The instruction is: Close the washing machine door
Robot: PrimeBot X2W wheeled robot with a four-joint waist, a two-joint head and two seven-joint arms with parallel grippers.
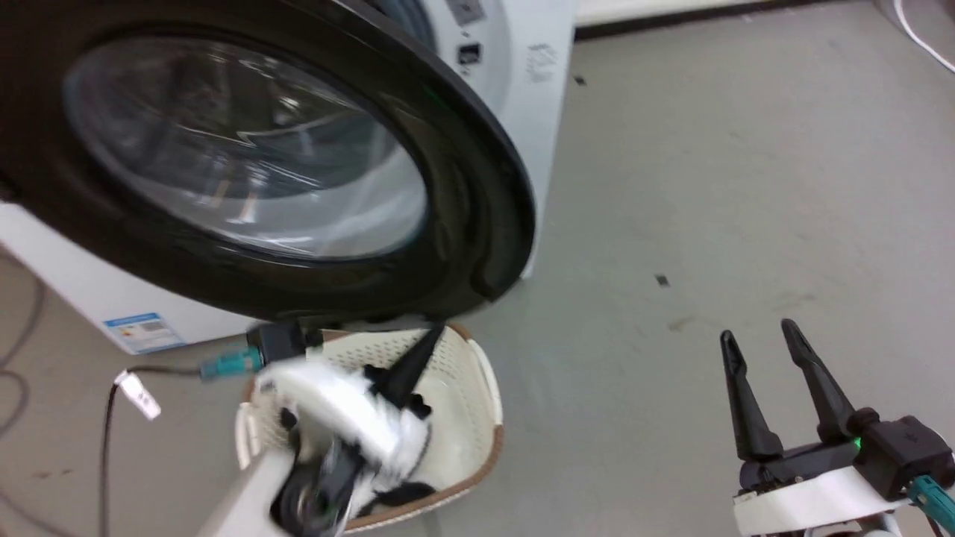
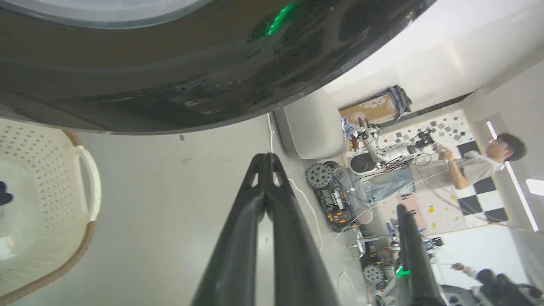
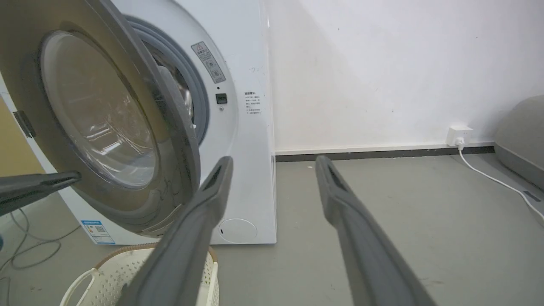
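Low on washing machine [image 3: 255, 170] sits unreadable blue label [image 3: 97, 220]

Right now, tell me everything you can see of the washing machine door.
The washing machine door is a large round disc: a glossy black ring around a bulging clear glass window. It stands partly open, swung out from the washing machine, with a gap to the grey gasket. Its lower rim hangs above the white laundry basket. The shut left tool points at that rim from below; whether it touches cannot be told.
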